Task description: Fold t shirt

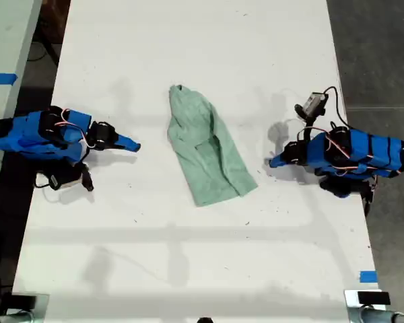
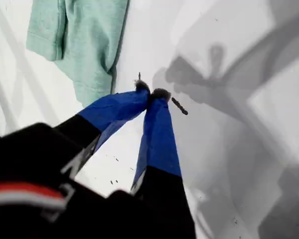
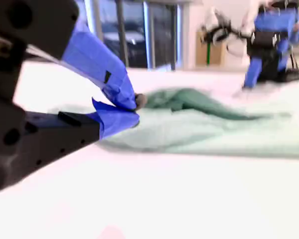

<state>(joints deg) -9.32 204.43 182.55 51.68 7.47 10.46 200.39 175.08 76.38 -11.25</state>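
— Fingers [image 2: 159, 129] first, please: what do they hold?

— Nothing. On my first gripper [image 2: 152, 93] the fingers are pressed together at the tips, low over bare tabletop [image 1: 188, 269]. On my second gripper [image 3: 135, 108] they seem pressed together too, but that view is blurred, so I am less sure.

— And the larger things?

— The white tabletop is widest and has much free room on every side. The t shirt [image 1: 209, 151] lies near its middle, already bunched into a narrow strip that runs slanted, with the wider hem toward the exterior view's lower right. It is not yet a neat fold, I judge.

— Why do the arms stay like this?

— Each one points at the cloth from its own side, apart from it. My first gripper [image 1: 273, 161] is near the hem corner and my second gripper [image 1: 135, 145] faces the long edge. This leaves clear paths inward, and the tabletop's edges are far from the cloth.
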